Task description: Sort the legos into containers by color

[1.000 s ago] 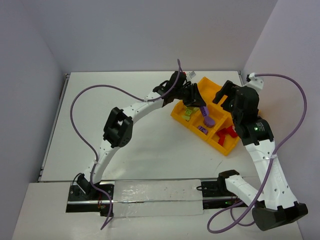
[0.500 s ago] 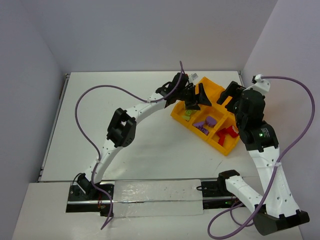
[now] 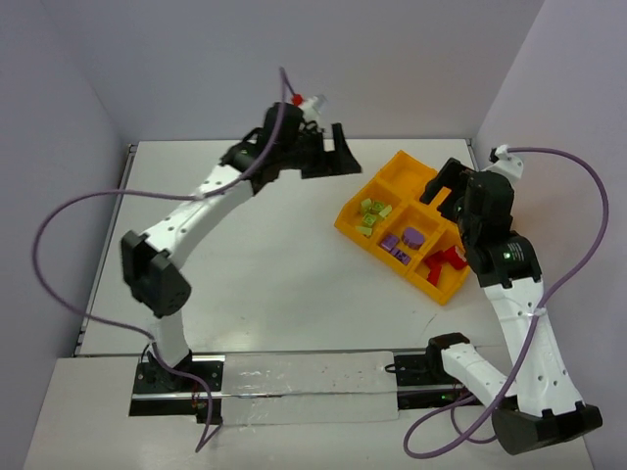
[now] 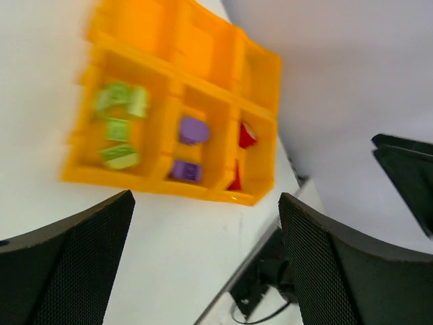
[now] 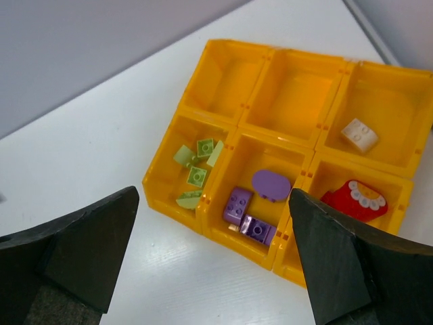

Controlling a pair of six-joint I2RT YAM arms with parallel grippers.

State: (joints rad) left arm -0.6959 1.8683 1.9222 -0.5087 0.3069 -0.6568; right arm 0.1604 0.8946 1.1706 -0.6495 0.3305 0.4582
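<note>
- The tray (image 3: pixel 400 179) is one orange-yellow piece with six compartments in two rows of three. It sits on the white tabletop (image 3: pixel 265 264), turned at an angle.
- Green legos (image 3: pixel 371 213) lie loose in the tray's near-left compartment. In the right wrist view there are about five (image 5: pixel 194 169), some touching.
- Purple legos (image 3: pixel 404 241) lie in the tray's near-middle compartment: one rounded piece and two studded blocks side by side (image 5: pixel 256 203).
- Red legos (image 3: pixel 446 260) fill the tray's near-right compartment. The right wrist view shows a red clump with pale studs on top (image 5: pixel 356 198).
- A cream brick (image 5: pixel 358 133) lies in the tray's far-right compartment.
- The left arm rises from its base and bends at an elbow well left of the tray. Its forearm stretches towards the far edge of the tabletop.
- The left gripper (image 3: pixel 341 152) hangs high, left of the tray and clear of it. Its jaws stand wide apart with nothing between them (image 4: pixel 206 200). Its camera looks slantwise towards the tray, somewhat blurred.
- The right arm climbs from its base on the near right of the tray and folds over.
- The right gripper (image 3: pixel 441 186) hovers above the tray's far-right part and points slantwise. Its jaws are spread wide and grip nothing (image 5: pixel 213 196), and the tray shows between them.
- A purple cable (image 3: pixel 98 196) loops from each arm.
</note>
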